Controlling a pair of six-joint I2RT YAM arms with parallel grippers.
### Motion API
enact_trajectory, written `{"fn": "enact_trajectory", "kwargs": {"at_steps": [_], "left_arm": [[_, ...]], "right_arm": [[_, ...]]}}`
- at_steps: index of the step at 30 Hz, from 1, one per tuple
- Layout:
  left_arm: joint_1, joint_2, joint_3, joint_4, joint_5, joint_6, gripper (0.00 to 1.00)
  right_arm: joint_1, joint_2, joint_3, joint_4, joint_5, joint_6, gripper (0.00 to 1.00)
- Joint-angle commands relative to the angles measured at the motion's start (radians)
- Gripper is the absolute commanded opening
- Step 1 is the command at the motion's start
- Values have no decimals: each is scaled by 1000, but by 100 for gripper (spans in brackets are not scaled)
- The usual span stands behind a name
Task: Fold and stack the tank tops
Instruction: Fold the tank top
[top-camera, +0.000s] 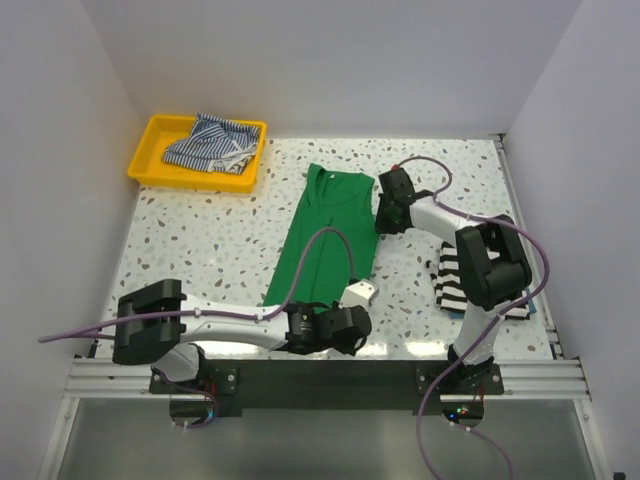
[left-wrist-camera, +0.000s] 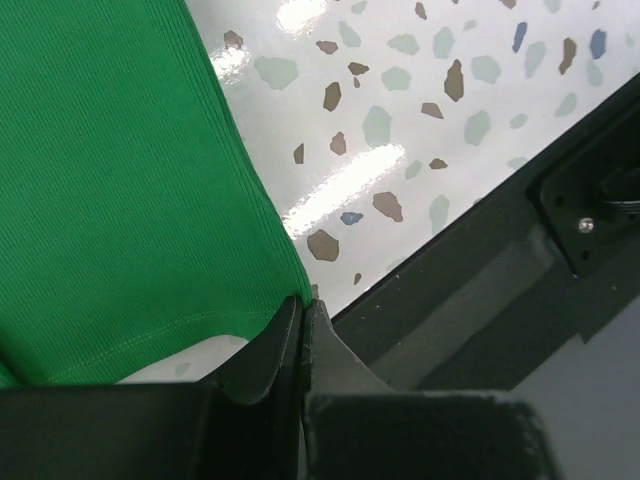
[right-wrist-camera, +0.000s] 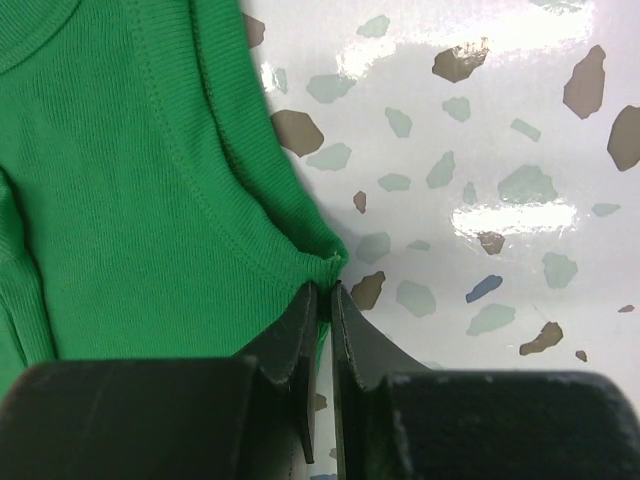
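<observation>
The plain green tank top (top-camera: 325, 235) lies flat and lengthwise in the middle of the table. My left gripper (top-camera: 348, 322) is at its near right hem corner; in the left wrist view the gripper (left-wrist-camera: 303, 302) is shut, with the green corner (left-wrist-camera: 120, 190) pinched at the tips. My right gripper (top-camera: 381, 222) is at the right side edge, at the underarm, and in the right wrist view this gripper (right-wrist-camera: 326, 288) is shut on a bunched bit of the green cloth (right-wrist-camera: 130, 200). A blue-and-white striped tank top (top-camera: 210, 142) lies crumpled in the tray. A black-and-white striped tank top (top-camera: 448, 280) lies at the right, partly hidden by my right arm.
The yellow tray (top-camera: 150, 165) sits at the far left corner. White walls close in the table on three sides. The black frame rail (top-camera: 330, 368) runs along the near edge, right beside my left gripper, and shows in the left wrist view as the dark rail (left-wrist-camera: 480, 290).
</observation>
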Motion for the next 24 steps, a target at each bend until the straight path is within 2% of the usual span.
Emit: {"fn": "enact_trajectory", "kwargs": {"at_steps": [1,9,24], "left_arm": [[6,-70,-49,101,21,-37,0],[84,-234,-239,141,11,-138,0],[139,-443,-405,-18,-54,-296,0]], "right_arm": [[-4,-42,49,-35,25,-26,0],[61,-5,129,-69,60,-4,0],[228,235,457,-168,111,32,0]]}}
